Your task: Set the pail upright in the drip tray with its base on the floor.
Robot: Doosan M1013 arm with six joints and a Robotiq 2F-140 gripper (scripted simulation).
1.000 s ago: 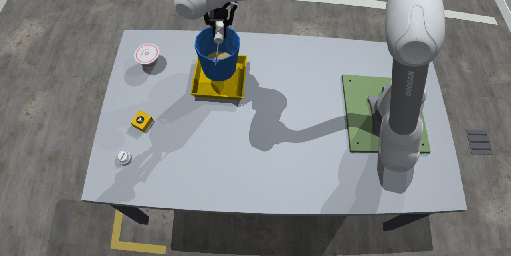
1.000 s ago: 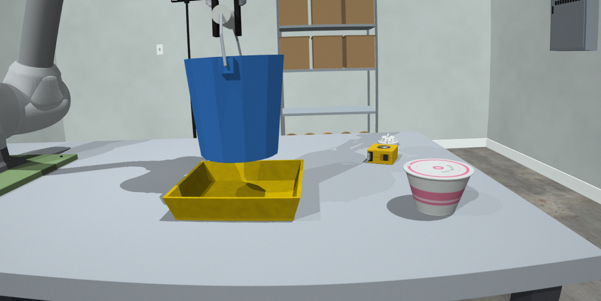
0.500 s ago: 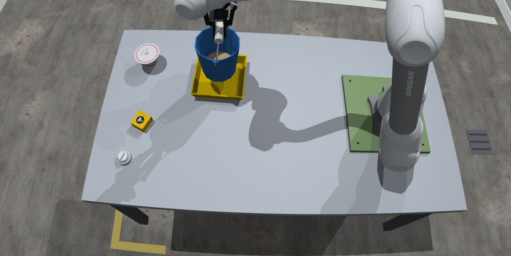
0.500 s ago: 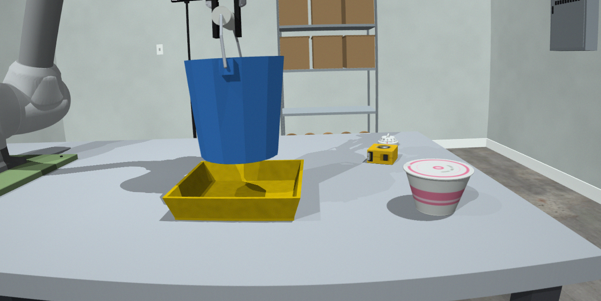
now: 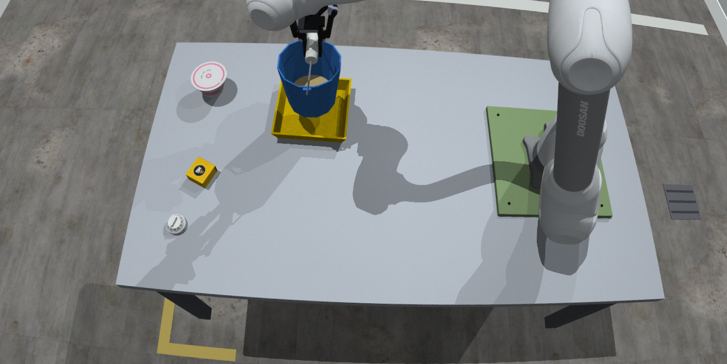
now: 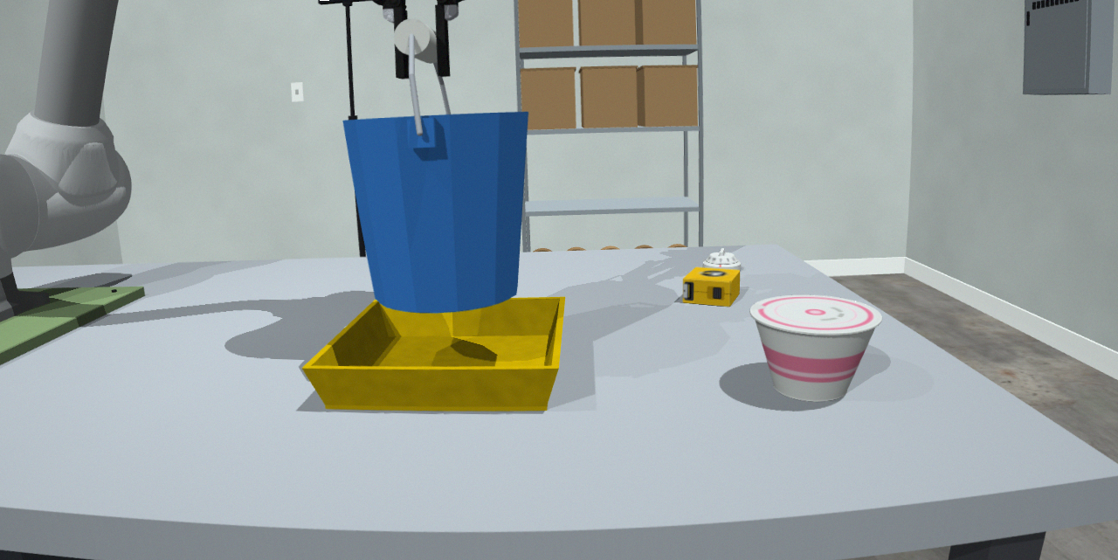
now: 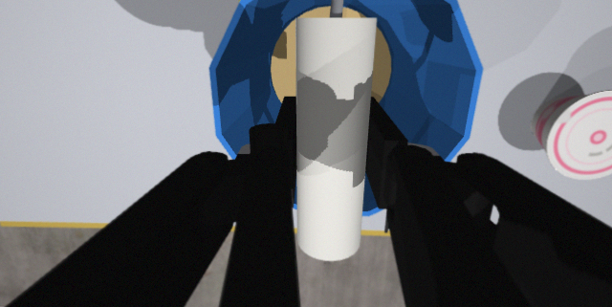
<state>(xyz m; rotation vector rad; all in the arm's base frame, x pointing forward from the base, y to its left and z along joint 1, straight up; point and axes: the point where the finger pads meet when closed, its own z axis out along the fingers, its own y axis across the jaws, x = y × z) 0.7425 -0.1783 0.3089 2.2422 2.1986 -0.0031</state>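
The blue pail hangs upright by its wire bail over the yellow drip tray. My gripper is shut on the white grip of the pail's handle. In the side view the pail has its base at about the level of the tray's rim, clear above the floor of the tray; my gripper stands straight above it. In the wrist view I look down into the pail and see its tan bottom; the tray is almost wholly hidden under it.
A white and pink lidded cup stands left of the tray. A small yellow box and a white dial timer lie toward the table's front left. The arm's green base plate is at the right.
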